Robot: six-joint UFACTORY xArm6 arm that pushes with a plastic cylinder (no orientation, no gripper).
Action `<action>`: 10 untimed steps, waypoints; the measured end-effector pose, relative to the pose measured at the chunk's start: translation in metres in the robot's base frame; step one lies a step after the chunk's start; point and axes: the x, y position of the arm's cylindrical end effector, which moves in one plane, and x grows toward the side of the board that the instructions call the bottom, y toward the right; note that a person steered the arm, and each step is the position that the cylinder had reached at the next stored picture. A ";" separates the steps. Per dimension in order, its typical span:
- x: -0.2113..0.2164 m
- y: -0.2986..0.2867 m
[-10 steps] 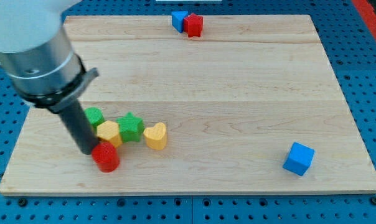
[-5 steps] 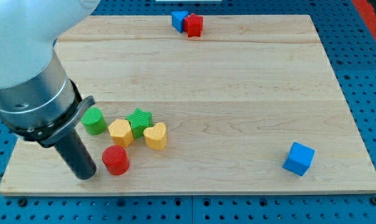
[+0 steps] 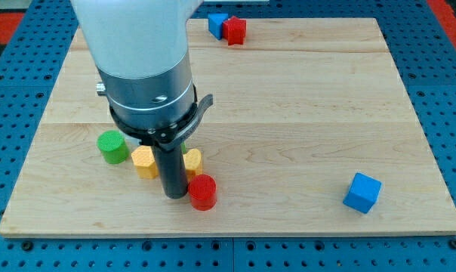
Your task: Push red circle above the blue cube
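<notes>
Shifted right since before, red circle [image 3: 202, 192] now touching right of my tip [image 3: 175, 196], no gripper, nothing held, blue cube [image 3: 362, 193] far right

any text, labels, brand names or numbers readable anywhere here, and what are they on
None: no word, label, brand, number or sign can be read in the camera view.
Arm housing: plain white and grey, no marking.
Wooden board: bare grain only.
Red circle, blue cube, green cylinder and the other blocks: plain coloured faces.
My tip, just left of the red circle: plain dark rod.
</notes>
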 end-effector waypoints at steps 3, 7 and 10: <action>0.020 0.020; 0.000 0.031; -0.013 0.084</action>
